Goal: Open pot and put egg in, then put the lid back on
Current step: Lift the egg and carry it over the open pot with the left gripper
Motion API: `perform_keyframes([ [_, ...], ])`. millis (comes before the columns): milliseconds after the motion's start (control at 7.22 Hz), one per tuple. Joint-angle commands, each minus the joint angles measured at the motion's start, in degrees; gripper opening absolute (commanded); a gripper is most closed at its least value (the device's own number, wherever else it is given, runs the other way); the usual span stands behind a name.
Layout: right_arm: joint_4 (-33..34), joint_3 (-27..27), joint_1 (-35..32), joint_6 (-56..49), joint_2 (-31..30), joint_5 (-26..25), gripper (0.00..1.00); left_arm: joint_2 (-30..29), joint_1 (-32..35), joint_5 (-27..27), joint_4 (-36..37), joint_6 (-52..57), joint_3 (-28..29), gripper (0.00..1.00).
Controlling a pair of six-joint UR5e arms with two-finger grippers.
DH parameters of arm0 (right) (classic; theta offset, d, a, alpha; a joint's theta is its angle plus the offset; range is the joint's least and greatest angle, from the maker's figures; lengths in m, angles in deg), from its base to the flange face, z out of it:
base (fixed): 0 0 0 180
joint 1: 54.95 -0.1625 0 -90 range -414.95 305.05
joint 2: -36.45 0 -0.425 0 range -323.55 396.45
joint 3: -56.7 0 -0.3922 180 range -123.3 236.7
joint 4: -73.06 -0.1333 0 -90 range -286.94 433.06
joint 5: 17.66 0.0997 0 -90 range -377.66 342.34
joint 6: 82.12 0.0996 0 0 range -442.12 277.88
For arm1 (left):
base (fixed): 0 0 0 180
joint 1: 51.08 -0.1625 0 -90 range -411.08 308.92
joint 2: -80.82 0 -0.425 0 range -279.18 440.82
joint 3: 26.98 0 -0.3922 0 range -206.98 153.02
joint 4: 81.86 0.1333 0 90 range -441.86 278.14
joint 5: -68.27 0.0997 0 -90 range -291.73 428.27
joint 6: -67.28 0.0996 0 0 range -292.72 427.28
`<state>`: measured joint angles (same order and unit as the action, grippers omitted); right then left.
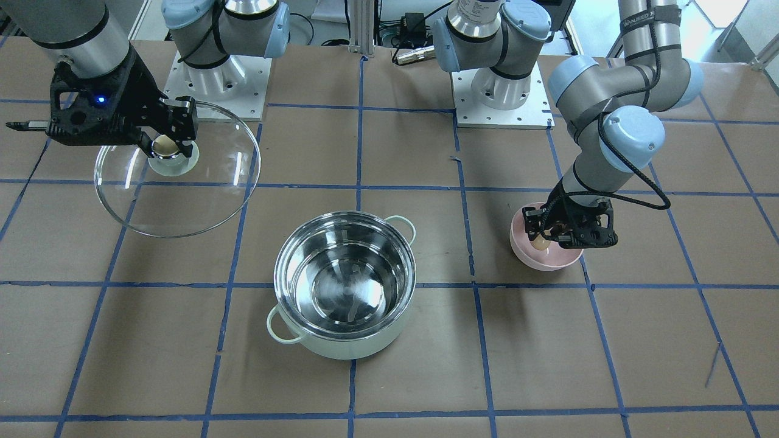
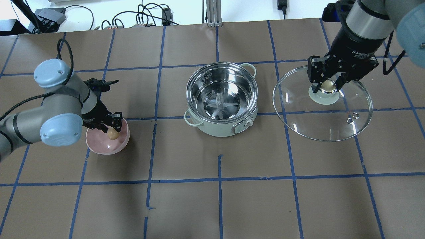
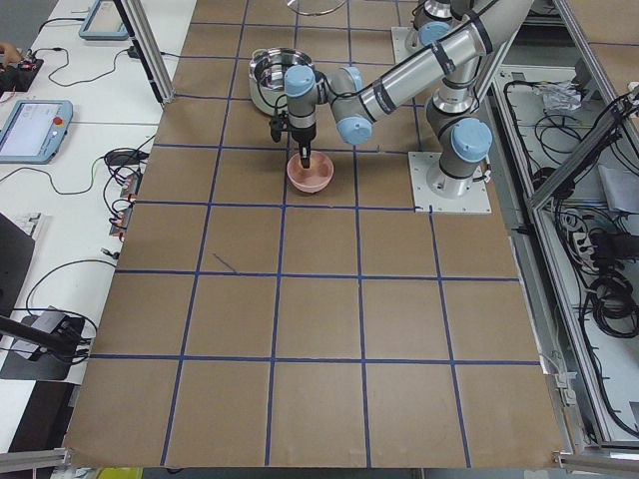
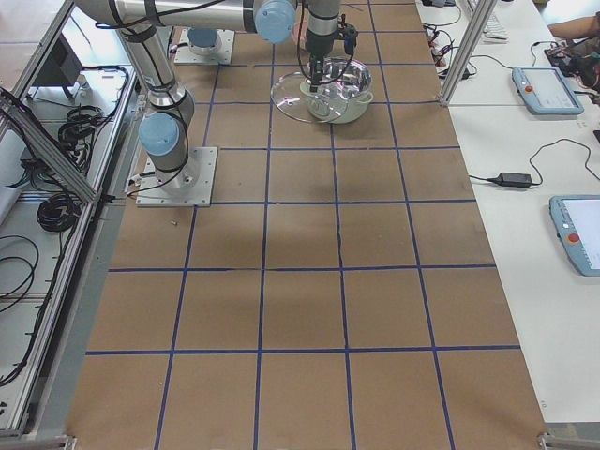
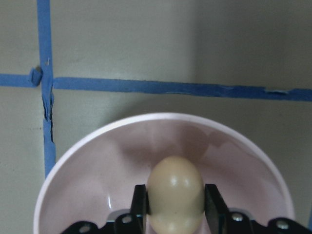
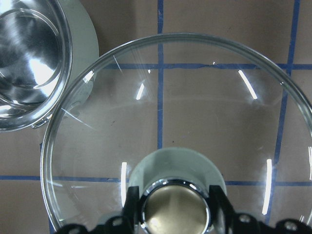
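Finds the pot [image 2: 215, 131] open at mid-table, steel inside bare, nothing in it yet: mouth free, by the look of it, for a drop from above. Finds the egg [image 2: 112, 133] to its left, down in the pink bowl [image 5: 87, 165], on its side and pinched at the waist by the left gripper [image 5: 176, 200]; fingers closed partway, pads touching shell on both sides. Cannot tell whether lifted off the bowl's floor or resting on it. Looks like the pick-up step, with the carry to the pot not yet begun.

Holds the lid [image 2: 332, 124] out to the pot's right, seemingly off the table [image 2: 212, 202] and tilted, well apart from the rim; probably parked there to clear the way for the left arm and to be ready for going back on. Clamps the right gripper [image 2: 327, 84] on the beige knob [image 6: 175, 210], fingers narrowed to the knob's width, one each side, touching nothing else.
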<state>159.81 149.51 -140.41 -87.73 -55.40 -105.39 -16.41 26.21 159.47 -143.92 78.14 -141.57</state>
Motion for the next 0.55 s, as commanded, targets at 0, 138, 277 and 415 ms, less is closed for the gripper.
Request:
perform_keyframes([
  [0, 0.0, 0.0, -0.1, -0.1, 0.0, -0.1, 0.26, 1.7, 4.2, -0.1, -13.9, -4.6, 10.3, 0.18],
  [138, 0.0, 0.0, 0.0, -0.1, 0.0, -0.1, 0.26, 1.1, 8.7, -0.2, -14.1, -10.9, 13.2, 0.18],
  [277, 0.0, 0.0, -0.1, 0.1, 0.0, -0.1, 0.26, 0.0, 14.4, -0.2, -13.6, -17.0, 16.1, 0.18],
  [415, 0.0, 0.0, -0.1, 0.1, 0.0, -0.1, 0.26, -2.8, 19.6, -0.4, -13.4, -24.2, 20.6, 0.18],
])
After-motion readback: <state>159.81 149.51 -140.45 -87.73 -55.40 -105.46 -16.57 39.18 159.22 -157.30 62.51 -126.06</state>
